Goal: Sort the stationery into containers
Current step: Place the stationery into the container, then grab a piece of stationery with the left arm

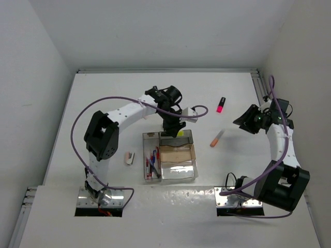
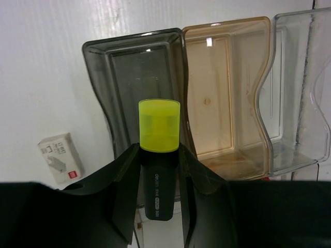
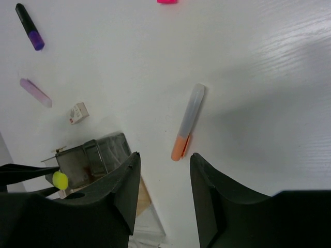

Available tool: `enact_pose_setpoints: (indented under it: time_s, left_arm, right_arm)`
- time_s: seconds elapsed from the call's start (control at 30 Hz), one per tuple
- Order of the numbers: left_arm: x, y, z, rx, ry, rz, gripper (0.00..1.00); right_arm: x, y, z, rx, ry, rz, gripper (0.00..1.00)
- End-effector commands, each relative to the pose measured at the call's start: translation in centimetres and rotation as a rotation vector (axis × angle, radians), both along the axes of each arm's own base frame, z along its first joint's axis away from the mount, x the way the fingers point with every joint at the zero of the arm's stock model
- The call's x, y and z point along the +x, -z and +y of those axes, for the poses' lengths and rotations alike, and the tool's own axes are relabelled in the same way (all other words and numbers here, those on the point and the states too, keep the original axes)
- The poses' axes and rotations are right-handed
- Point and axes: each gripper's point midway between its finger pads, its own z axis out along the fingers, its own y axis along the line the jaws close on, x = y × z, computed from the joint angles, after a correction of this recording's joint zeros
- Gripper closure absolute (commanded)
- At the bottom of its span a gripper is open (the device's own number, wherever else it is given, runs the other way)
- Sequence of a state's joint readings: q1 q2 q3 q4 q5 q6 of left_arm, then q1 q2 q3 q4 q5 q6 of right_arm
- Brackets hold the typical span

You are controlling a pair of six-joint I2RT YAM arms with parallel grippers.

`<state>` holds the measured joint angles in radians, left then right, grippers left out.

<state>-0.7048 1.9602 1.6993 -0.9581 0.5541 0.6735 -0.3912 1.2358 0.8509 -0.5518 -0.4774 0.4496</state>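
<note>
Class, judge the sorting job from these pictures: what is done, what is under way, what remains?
Done: red and blue pens lie in the long narrow tray. In hand: the left tool grips a yellow highlighter over the grey tray. Left: an orange highlighter, a pink highlighter and an eraser lie loose on the table; the right tool is open and empty.

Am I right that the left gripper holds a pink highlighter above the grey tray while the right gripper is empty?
Not quite: the left wrist view shows the highlighter in the left gripper is yellow, not pink; the rest holds.
</note>
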Motion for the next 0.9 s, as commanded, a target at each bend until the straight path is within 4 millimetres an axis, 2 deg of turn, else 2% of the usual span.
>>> enact_pose_setpoints:
  time_s: [0.0,0.13,0.23,0.37,0.5,0.63,0.67,0.7,0.73,0.77,0.8,0.83,0.87]
  left_arm:
    - [-0.8,-0.7,-1.2,0.0,0.067,-0.035,0.93]
    - [-1.1,0.7,-1.7,0.021,0.073,-0.018,0.87]
    - [-1.0,1.6,-1.8,0.035,0.074,-0.008,0.77]
    - [-0.6,2.1,-1.9,0.041,0.061,-0.017,0.57]
    - [0.3,0.8,-2.4,0.017,0.028,-0.053,0.57]
    - [4.0,-1.8,-1.6,-0.06,-0.072,-0.071,0.57]
    - [5.4,-3.6,-1.8,-0.095,-0.098,-0.106,0.57]
    - [6.3,-6.1,-1.6,-0.131,-0.138,-0.152,0.01]
    - [8.1,-6.9,-0.7,-0.148,-0.23,-0.142,0.0]
    - [10.2,-8.7,-0.7,-0.202,-0.291,-0.183,0.0]
    - [13.0,-9.0,1.1,-0.205,-0.468,-0.171,0.0]
    - [15.8,-10.0,1.5,-0.246,-0.583,-0.228,0.0]
    - [17.6,-10.1,2.6,-0.245,-0.704,-0.242,0.0]
  right_arm:
    - [0.4,-1.1,0.1,0.008,0.002,-0.054,0.57]
    - [0.4,-1.1,0.2,0.01,0.0,-0.055,0.57]
    - [0.4,-1.2,0.1,0.007,-0.001,-0.056,0.57]
    - [0.3,-1.2,0.1,0.005,-0.004,-0.057,0.57]
    - [0.3,-1.1,0.2,0.006,-0.005,-0.053,0.57]
    - [0.4,-0.9,0.2,0.017,-0.002,-0.052,0.57]
    - [0.4,-0.7,0.3,0.026,0.001,-0.047,0.58]
    - [0.4,-0.6,0.4,0.031,0.002,-0.045,0.57]
    - [0.5,-0.5,0.4,0.034,0.001,-0.045,0.57]
    - [0.5,-0.5,0.5,0.038,0.003,-0.043,0.57]
    - [0.6,-0.4,0.5,0.039,0.002,-0.044,0.57]
    - [0.6,-0.4,0.6,0.044,0.002,-0.044,0.57]
    - [0.6,-0.3,0.6,0.043,0.001,-0.043,0.57]
